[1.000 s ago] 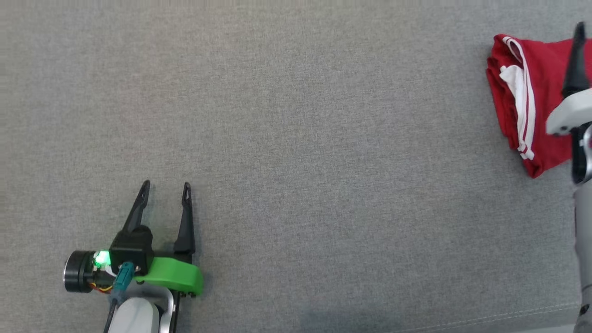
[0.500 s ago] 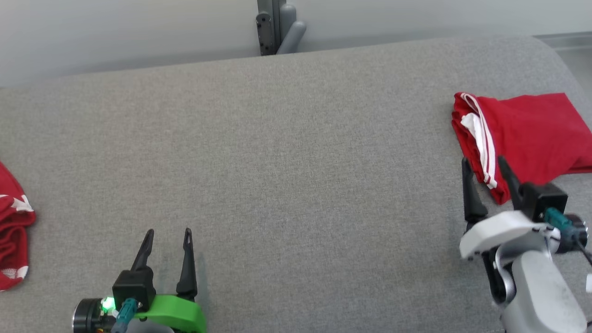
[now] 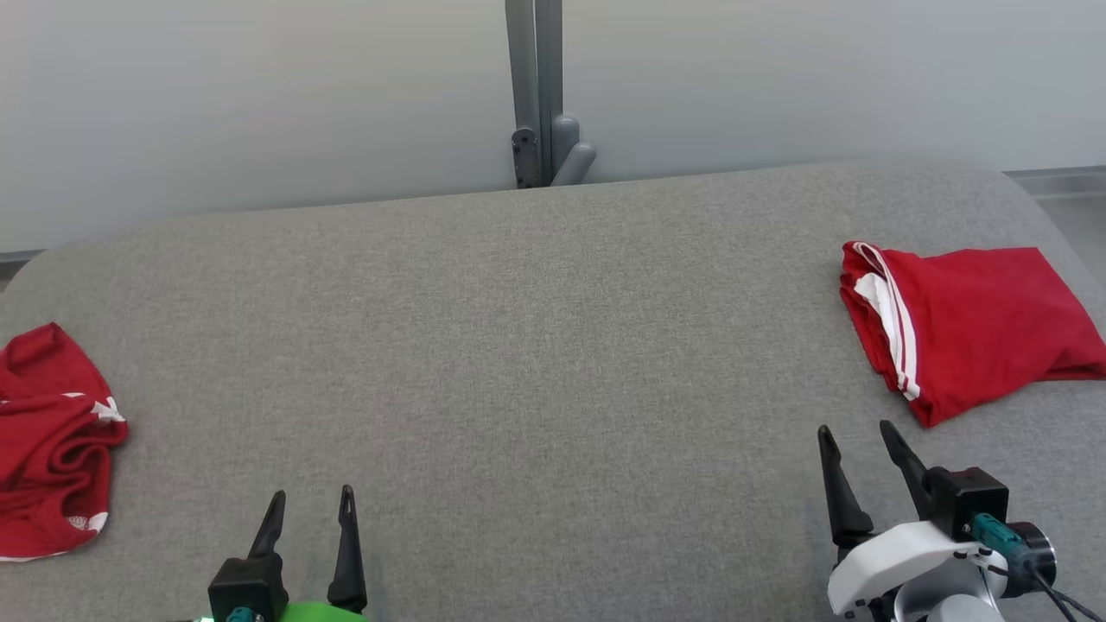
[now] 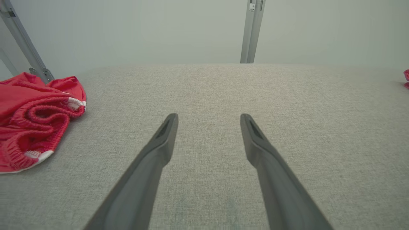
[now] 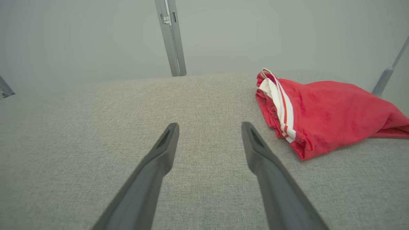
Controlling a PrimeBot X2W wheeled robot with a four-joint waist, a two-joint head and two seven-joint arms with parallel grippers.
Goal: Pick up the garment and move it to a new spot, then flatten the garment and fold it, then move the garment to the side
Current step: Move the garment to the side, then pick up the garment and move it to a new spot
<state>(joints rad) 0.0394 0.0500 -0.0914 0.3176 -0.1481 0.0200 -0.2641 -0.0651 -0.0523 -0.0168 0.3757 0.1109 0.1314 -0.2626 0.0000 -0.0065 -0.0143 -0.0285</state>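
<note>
fingers (image 3: 348,553) on both grippers stand spread as wide as they go, holding nothing and touching nothing, their tips hanging just above the grey tabletop (image 3: 553,345). take the grey post (image 3: 534,95) at the far edge as the mark. far to its left and nearer the robot lies a crumpled red garment (image 3: 52,441), bunched so that a gathered elastic band and white trim show; shorts, by the look of it. it is unflattened, so i judge it the piece waiting to be picked up. left gripper (image 3: 312,492) hovers left of the post and well toward the robot, well apart from that heap, pointing at the far edge; this reads as a rest pose, opened ready for a grasp. right gripper (image 3: 854,428) hovers right of the post, likewise toward the robot, empty. far right of the post rests a folded red garment (image 3: 976,328) with white stripes along one edge, flat and compact, near the right gripper but apart from it. it looks finished and set aside; the bare cloth in front of the post would serve as the new spot.
</note>
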